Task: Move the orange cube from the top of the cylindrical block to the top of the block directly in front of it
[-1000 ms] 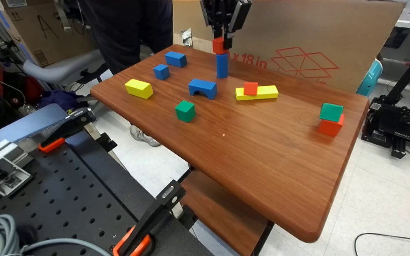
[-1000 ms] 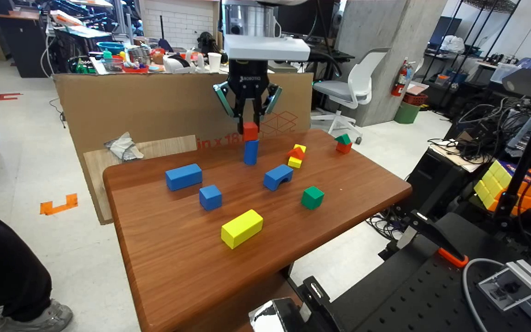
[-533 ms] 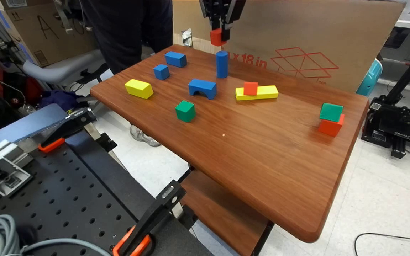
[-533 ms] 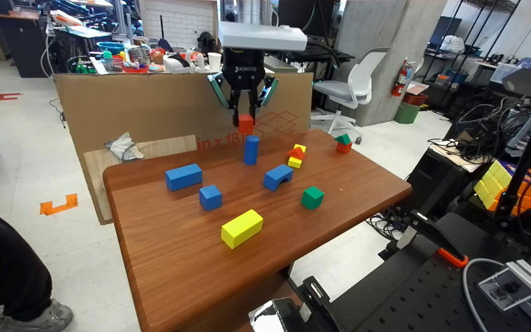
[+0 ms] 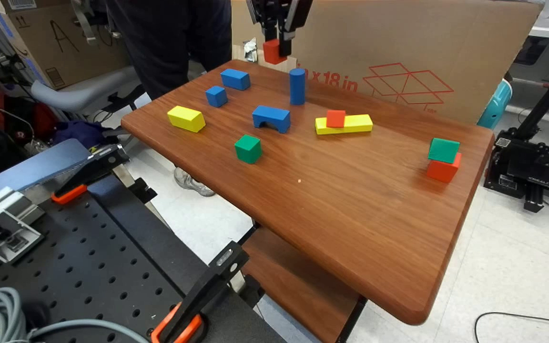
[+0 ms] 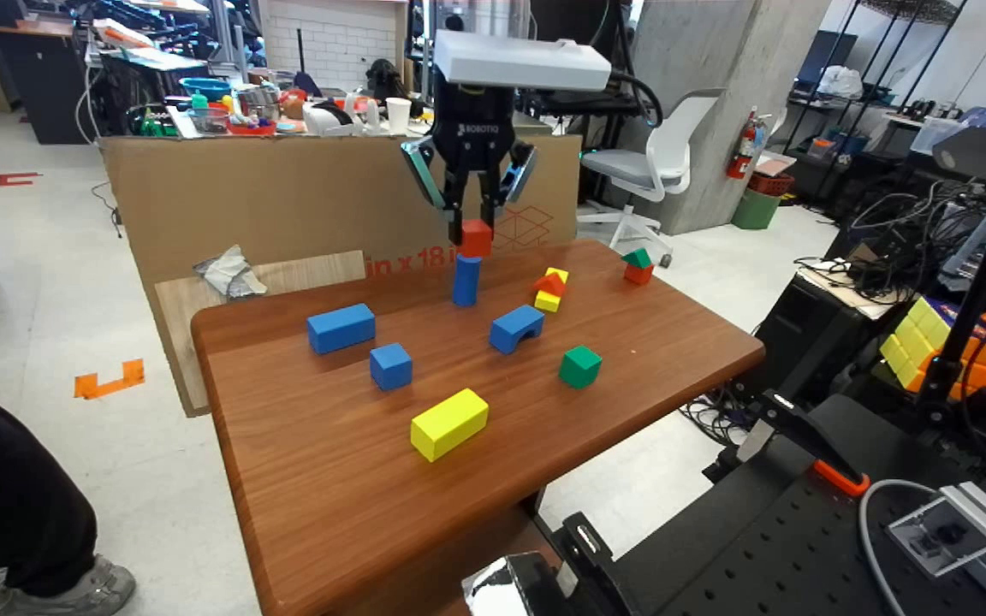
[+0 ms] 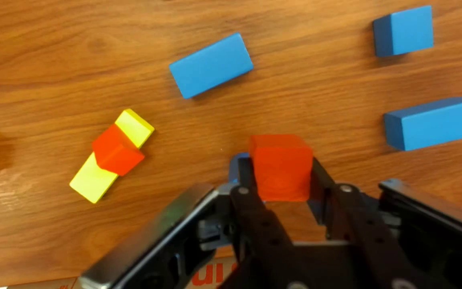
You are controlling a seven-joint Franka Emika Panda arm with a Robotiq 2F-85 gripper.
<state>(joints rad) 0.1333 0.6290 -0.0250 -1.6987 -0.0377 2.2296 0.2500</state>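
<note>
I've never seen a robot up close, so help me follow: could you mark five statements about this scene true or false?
1. The gripper holds an orange cube. True.
2. The blue cylinder stands upright. True.
3. The orange cube rests on the blue cylinder. False: it is held in the air.
4. An orange piece sits on a long yellow block. True.
5. The green cube sits on the blue arch. False: the green cube stands on the table.

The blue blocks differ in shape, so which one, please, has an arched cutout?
It is the blue bridge block nearest the green cube; the blue cylinder, blue cube and blue bar show none.
</note>
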